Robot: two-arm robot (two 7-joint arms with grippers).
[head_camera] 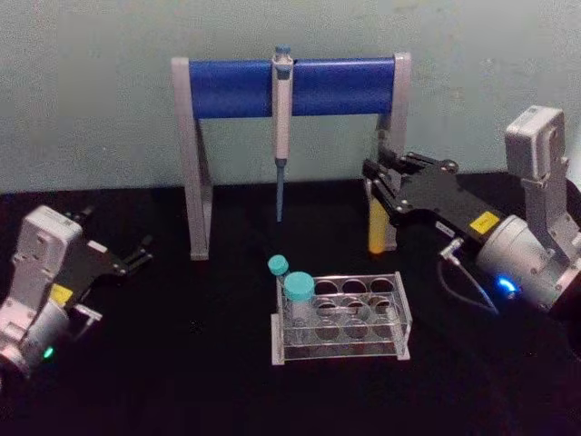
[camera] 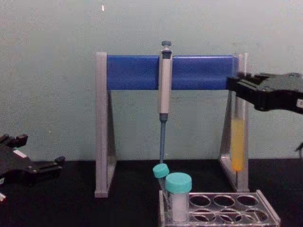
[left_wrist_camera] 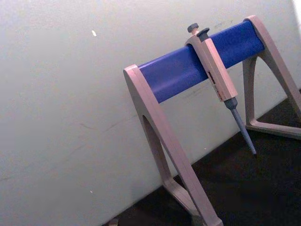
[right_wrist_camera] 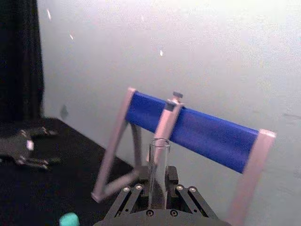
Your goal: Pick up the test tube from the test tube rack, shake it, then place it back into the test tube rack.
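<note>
Grips the test tube [head_camera: 376,232] by its upper part in the clenched right gripper [head_camera: 377,186], right of centre in the head view. Holds it upright, yellow liquid in the lower part, in front of the right leg of the pipette stand [head_camera: 290,86]. Keeps it above and behind the right end of the test tube rack [head_camera: 400,313], apart from it. Sees two teal-capped tubes [head_camera: 299,289] at the rack's left end. Leaves the left gripper [head_camera: 136,252] at lower left, fingers spread, grasping nothing.
</note>
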